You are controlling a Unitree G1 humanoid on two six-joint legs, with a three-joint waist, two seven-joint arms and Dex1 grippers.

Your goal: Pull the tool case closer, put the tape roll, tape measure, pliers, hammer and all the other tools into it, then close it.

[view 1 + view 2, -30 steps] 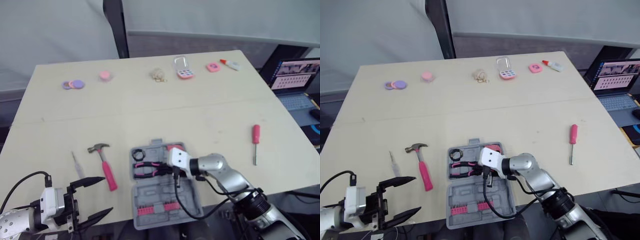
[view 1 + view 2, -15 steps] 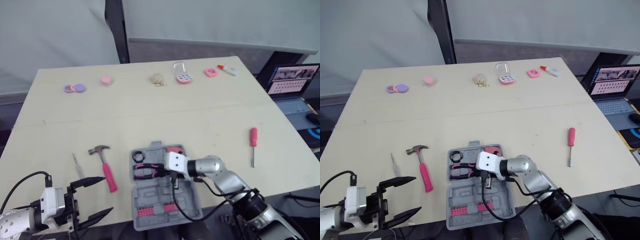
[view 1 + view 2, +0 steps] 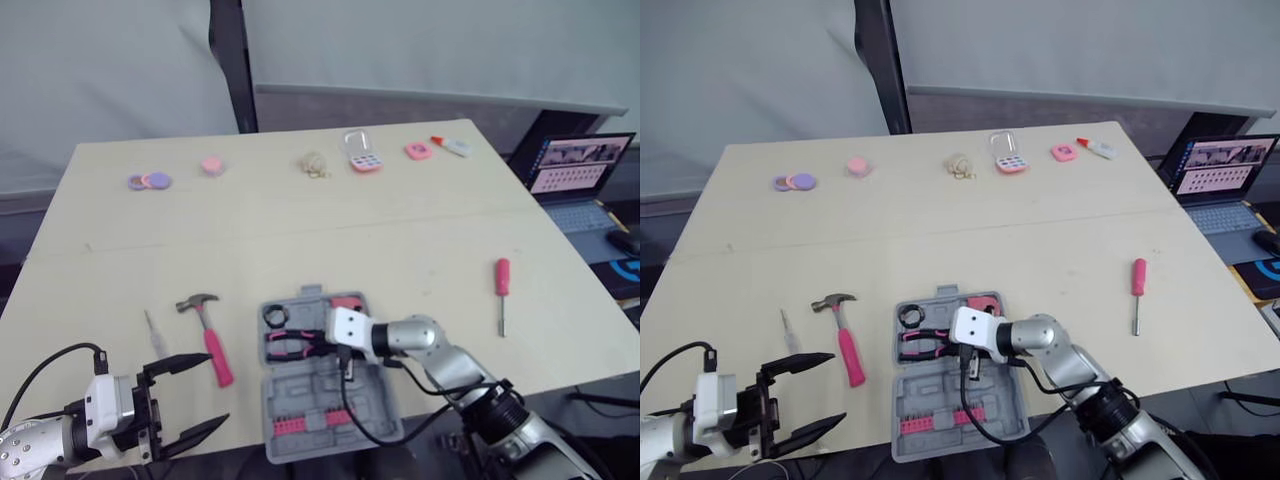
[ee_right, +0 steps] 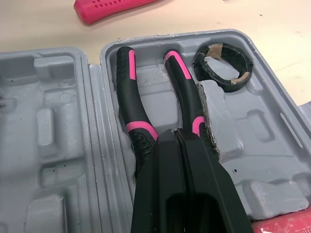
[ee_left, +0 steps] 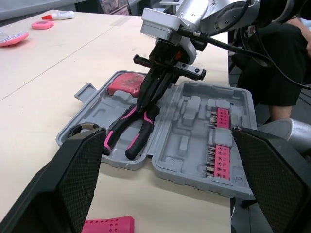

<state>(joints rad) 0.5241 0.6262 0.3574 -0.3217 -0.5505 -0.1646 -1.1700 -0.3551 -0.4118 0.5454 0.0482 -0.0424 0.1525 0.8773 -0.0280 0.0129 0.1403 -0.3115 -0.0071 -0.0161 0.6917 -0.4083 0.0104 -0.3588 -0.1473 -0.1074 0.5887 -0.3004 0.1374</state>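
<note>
Near my edge of the table point(image 3: 400, 220), the tool case point(image 3: 310, 392) lies open, with tape roll point(image 3: 275, 315), tape measure point(image 3: 347, 302) and pliers point(image 3: 290, 340) already bedded. My right gripper point(image 4: 176, 132), fingers pressed together, rests its tips on the pliers' pivot. The hammer point(image 3: 210, 335), screwdriver point(image 3: 501, 290) and a thin tool point(image 3: 153, 332) wait outside. My left gripper point(image 3: 212, 390) hovers spread and empty. Since a second ago, only the camera has shifted.

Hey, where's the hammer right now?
In the left eye view, the hammer lies on the table on the robot's left, between the open tool case and a thin pointed tool, just ahead of the open left claw.
</note>
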